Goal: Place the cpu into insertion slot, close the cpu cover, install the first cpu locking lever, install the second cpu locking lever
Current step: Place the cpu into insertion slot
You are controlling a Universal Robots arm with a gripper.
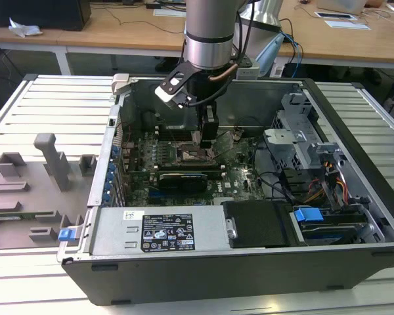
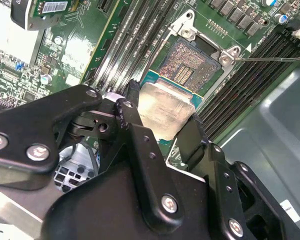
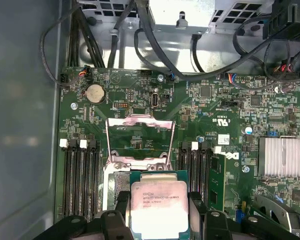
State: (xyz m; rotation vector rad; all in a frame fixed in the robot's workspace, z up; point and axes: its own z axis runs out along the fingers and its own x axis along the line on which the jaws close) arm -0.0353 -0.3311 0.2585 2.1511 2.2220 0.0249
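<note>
My gripper point(image 3: 158, 212) is shut on the cpu point(image 3: 157, 202), a flat square chip with a pale metal top, one black finger on each of two opposite edges. In the second wrist view the cpu point(image 2: 165, 107) hangs just above and partly over the insertion slot point(image 2: 189, 64), whose contact field lies bare. The cpu cover point(image 3: 139, 119) stands swung up at the slot's far side, its window showing green board behind. A thin metal lever point(image 2: 272, 58) sticks out beside the slot. In the exterior view the gripper point(image 1: 207, 140) is low inside the case, over the slot point(image 1: 187, 156).
Black memory slots point(image 3: 79, 180) flank the socket on both sides. A finned heatsink point(image 3: 281, 156) and cable bundles point(image 3: 140, 35) lie nearby. The case walls point(image 1: 354, 118), drive cage point(image 1: 295, 141) and power supply point(image 1: 164, 230) hem the arm in. A grey fixture tray point(image 1: 33, 190) sits outside.
</note>
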